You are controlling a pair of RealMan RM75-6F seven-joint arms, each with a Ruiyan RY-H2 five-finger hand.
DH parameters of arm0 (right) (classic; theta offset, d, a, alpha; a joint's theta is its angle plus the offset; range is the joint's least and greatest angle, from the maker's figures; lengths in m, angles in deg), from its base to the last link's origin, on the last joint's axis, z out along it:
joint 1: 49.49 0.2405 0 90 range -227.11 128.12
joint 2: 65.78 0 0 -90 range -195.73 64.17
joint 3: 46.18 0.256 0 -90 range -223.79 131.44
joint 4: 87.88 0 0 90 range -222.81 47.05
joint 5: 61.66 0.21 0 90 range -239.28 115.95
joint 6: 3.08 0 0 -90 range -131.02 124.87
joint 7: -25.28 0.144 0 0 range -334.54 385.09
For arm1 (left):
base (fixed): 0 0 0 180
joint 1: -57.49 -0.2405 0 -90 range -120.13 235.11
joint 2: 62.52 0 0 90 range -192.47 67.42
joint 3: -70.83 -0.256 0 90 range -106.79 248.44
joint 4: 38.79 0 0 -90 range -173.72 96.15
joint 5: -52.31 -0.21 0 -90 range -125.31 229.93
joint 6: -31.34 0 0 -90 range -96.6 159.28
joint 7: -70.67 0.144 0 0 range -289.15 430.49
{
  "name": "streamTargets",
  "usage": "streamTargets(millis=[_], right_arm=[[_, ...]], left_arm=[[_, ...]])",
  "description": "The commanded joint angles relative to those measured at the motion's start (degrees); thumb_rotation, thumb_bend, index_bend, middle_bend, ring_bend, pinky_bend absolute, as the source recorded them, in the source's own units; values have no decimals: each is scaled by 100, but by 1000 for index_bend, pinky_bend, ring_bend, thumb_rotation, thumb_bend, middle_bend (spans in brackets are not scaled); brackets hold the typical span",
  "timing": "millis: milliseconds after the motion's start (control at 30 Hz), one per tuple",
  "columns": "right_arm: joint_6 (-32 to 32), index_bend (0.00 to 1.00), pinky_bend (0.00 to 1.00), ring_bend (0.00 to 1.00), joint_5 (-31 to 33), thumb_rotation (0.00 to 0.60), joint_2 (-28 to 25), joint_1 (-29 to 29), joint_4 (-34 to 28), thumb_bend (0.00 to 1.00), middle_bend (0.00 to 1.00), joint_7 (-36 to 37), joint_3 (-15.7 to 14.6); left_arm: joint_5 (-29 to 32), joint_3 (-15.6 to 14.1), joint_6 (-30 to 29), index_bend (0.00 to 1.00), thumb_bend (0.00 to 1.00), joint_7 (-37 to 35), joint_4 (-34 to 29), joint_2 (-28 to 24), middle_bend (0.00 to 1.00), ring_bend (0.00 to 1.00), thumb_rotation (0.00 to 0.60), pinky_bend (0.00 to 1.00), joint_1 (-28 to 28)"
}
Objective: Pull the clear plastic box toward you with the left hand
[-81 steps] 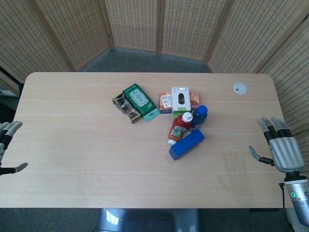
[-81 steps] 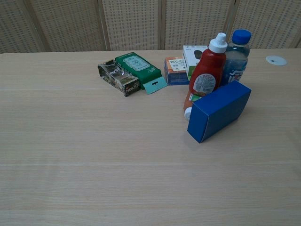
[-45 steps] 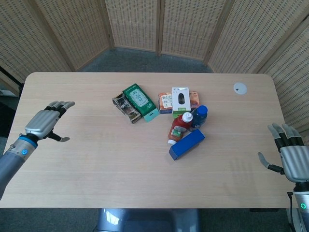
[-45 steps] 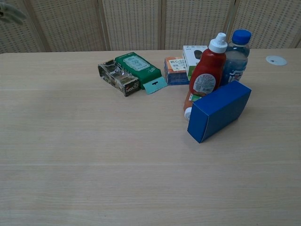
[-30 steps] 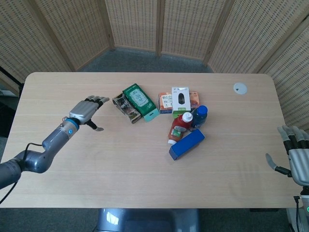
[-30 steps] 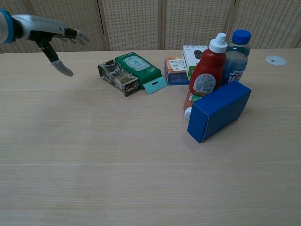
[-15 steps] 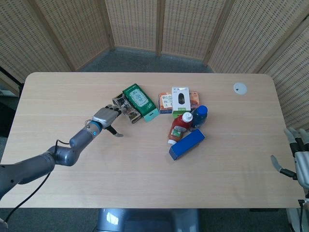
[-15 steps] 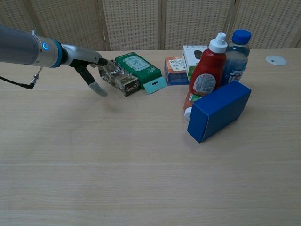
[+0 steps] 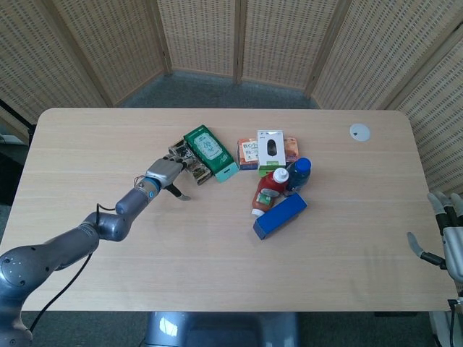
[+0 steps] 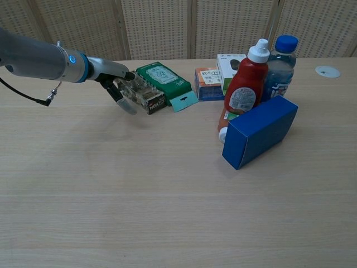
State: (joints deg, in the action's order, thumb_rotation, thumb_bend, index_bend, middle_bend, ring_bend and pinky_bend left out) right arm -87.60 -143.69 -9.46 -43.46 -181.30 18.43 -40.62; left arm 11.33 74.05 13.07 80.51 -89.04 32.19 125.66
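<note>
Left hand (image 9: 165, 173) first, from the head view: it lies at the near-left end of the clear plastic box (image 9: 189, 161), fingers stretched over the box's top edge and thumb sticking out below toward the table (image 9: 87, 144), which looks like a hook set up for dragging, not a lift. I cannot tell from here whether the fingers actually press on the plastic. The box sits slantwise at the left of the clutter, its long side touching the green wipes pack (image 9: 210, 152), so a pull toward the robot should slide it free of that neighbour. Right hand (image 9: 448, 242) waits at the table's far right edge, fingers spread, holding nothing.

From the chest view, the left hand (image 10: 114, 75) comes in low from the left, fingers reaching past the clear plastic box (image 10: 140, 92) at its back corner and thumb hanging in front. That reads as a loose cupping with fingers apart, nothing clamped. The blue box (image 10: 260, 131) and ketchup bottle (image 10: 244, 86) stand well apart to the right, out of the pulling path.
</note>
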Motion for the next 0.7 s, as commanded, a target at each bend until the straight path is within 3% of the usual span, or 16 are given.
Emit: streamTargets(millis=[33,200,333,533,700], right_arm=[[26,0,0,0,30,120,-18,6,-36,382,0,-32,13],[70,0,0,0,68,124,-30,31,-87,384,0,-109,41],[101,0,0,0,66,121,-26,62,-110,383,0,-143,59],[106,0,0,0,11,124,-9,95,-133,383,0,-154,72],[33,0,0,0,-59,122,-40,76,-176,382,0,-139,74]], left_arm=[[-90,49,205,0,40,-139,332,223,0,0,367,0,79],[-317,75,506,0,39,-292,567,376,0,0,363,0,145],[-626,168,450,0,38,-427,297,223,4,0,361,0,71],[-1175,307,285,0,38,-692,-756,-447,161,0,350,0,-229],[-1582,275,212,0,39,-872,-1787,-1174,202,0,331,0,-528]])
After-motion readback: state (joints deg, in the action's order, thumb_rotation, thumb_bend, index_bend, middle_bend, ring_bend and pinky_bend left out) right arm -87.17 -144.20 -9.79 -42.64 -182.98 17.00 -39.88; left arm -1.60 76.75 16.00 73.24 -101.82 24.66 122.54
